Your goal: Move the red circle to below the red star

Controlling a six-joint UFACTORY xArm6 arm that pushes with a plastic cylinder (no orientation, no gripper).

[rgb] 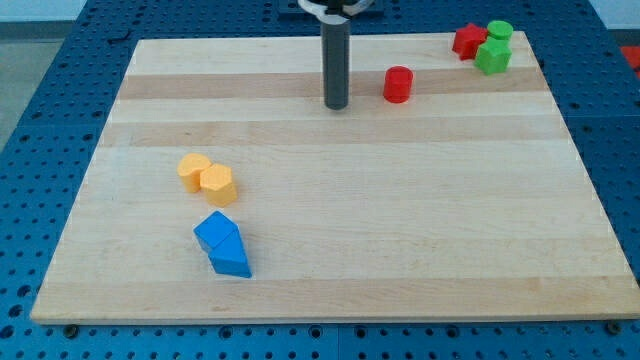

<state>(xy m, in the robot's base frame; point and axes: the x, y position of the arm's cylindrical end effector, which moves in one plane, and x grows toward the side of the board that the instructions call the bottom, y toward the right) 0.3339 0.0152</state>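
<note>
The red circle (398, 84), a short red cylinder, stands on the wooden board (330, 230) near the view's top, right of centre. The red star (467, 41) sits at the top right corner, touching a green star-like block (492, 57) and a green cylinder (499, 31). My tip (335, 105) rests on the board to the left of the red circle, about a block's width away and not touching it. The red circle lies left of and below the red star.
Two orange blocks, a rounded one (194, 171) and a hexagon (218, 185), touch each other at the left. Two blue blocks, a cube-like one (217, 234) and a triangular one (231, 260), touch below them. Blue pegboard surrounds the board.
</note>
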